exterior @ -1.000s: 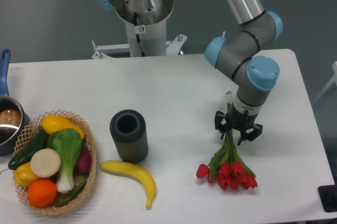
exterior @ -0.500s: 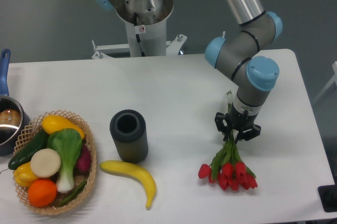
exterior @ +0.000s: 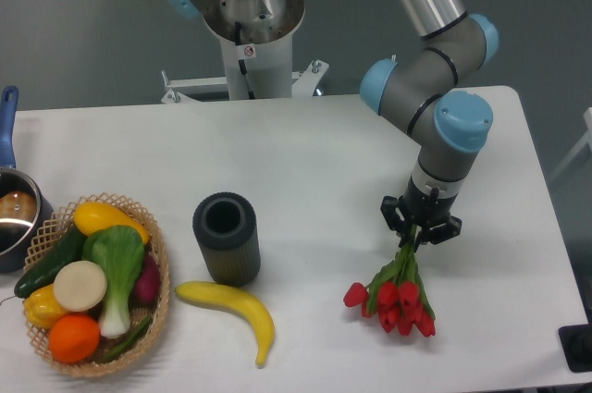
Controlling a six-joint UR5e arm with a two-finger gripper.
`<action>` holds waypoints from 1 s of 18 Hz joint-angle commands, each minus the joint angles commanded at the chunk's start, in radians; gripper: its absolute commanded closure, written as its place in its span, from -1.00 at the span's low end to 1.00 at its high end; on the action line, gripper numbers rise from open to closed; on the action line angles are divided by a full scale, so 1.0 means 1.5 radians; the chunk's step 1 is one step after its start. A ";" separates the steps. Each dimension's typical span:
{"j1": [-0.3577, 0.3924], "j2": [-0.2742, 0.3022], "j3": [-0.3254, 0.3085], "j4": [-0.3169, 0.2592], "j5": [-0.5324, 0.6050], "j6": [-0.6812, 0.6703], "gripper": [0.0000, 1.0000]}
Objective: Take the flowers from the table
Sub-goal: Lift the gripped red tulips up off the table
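Note:
The flowers (exterior: 396,296), a bunch of red tulips on green stems, are at the front right of the white table (exterior: 305,153). My gripper (exterior: 418,231) points down at a slight tilt and is shut on the stems just above the leaves. The red heads fan out below and to the left of the fingers, low over the tabletop. I cannot tell whether the heads still touch the table. The upper ends of the stems are hidden behind the gripper.
A dark ribbed cylinder (exterior: 226,238) stands mid-table, with a banana (exterior: 231,305) in front of it. At front left is a wicker basket (exterior: 157,268) of vegetables and fruit, and a pot (exterior: 14,213) at the left edge. A black object (exterior: 578,347) sits at the front right corner.
The gripper has closed on the stems. The stem tip that showed above the wrist is gone from sight. The tulip heads have drawn in and swung a little left.

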 joint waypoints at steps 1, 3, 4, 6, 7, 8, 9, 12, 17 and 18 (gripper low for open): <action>-0.001 0.008 0.004 0.000 0.000 -0.001 0.44; -0.001 0.026 0.008 0.000 -0.001 -0.002 0.44; 0.000 0.037 0.010 0.000 -0.002 -0.002 0.44; 0.000 0.056 0.014 0.000 -0.002 -0.002 0.44; 0.000 0.067 0.019 0.000 -0.004 -0.002 0.44; 0.000 0.077 0.026 0.000 -0.014 -0.005 0.44; 0.001 0.085 0.033 0.000 -0.034 -0.016 0.44; 0.008 0.099 0.057 0.000 -0.118 -0.064 0.44; 0.019 0.126 0.091 0.000 -0.226 -0.109 0.44; 0.028 0.135 0.093 0.000 -0.250 -0.121 0.44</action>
